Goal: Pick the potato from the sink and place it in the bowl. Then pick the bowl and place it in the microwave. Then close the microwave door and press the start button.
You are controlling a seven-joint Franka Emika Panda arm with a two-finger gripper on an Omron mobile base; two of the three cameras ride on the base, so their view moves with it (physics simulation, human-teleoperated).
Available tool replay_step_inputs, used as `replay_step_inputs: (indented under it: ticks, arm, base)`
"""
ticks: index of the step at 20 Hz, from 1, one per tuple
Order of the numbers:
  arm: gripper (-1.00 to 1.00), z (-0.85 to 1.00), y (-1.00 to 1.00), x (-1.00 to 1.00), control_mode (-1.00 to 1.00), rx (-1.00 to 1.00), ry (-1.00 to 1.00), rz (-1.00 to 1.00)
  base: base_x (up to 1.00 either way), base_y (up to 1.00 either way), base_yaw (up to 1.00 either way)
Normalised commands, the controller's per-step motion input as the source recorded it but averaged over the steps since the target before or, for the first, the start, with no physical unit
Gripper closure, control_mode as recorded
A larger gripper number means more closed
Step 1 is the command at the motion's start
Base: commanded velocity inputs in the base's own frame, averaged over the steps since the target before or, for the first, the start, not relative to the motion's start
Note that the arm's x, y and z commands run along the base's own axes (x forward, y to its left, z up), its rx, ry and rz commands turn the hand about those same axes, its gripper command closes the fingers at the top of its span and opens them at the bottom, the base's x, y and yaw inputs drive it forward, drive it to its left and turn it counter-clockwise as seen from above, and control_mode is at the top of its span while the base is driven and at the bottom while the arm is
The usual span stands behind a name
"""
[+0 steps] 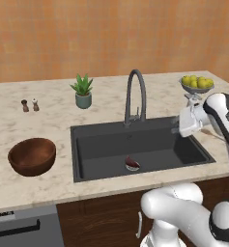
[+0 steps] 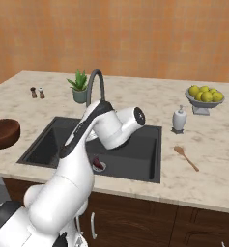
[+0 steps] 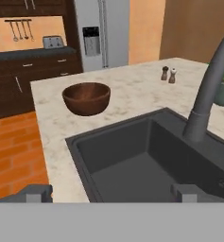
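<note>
The dark reddish-brown potato [image 1: 132,162] [image 2: 97,164] lies on the drain at the bottom of the dark grey sink [image 1: 101,144] [image 2: 140,144] [image 3: 132,156]. On the counter left of the sink stands the dark brown wooden bowl [image 1: 32,156] [image 2: 2,132] [image 3: 86,97], with nothing in it. My gripper [image 3: 112,194] hovers over the sink's right end, well above the potato, and faces across the basin toward the bowl. It is open, its fingertips [image 3: 38,193] wide apart with nothing between them. The microwave and its door are out of view.
The arched faucet [image 1: 135,96] [image 3: 208,90] rises behind the sink, close to my hand. A potted plant [image 1: 82,91], two shakers [image 1: 30,105], a fruit dish [image 1: 197,84], a soap dispenser [image 2: 179,119] and a wooden spoon [image 2: 186,157] stand on the counter.
</note>
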Motion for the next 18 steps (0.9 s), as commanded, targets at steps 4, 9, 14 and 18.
replay_step_inputs:
  ticks: [4, 9, 14, 18]
  arm:
    - [-1.00, -0.38, 0.11, 0.38, -1.00, 0.00, -0.01, 0.00]
    - [-1.00, -0.48, 0.13, 0.42, -1.00, 0.00, 0.00, 0.00]
    - [-1.00, -0.58, 0.00, 0.37, -1.00, 0.00, 0.00, 0.01]
    - [-1.00, -0.54, -0.08, 0.37, -1.00, 0.00, 0.03, 0.00]
  base:
    - [0.00, 0.00, 0.00]
    - [0.00, 0.00, 0.00]
    - [0.00, 0.00, 0.00]
    - [0.00, 0.00, 0.00]
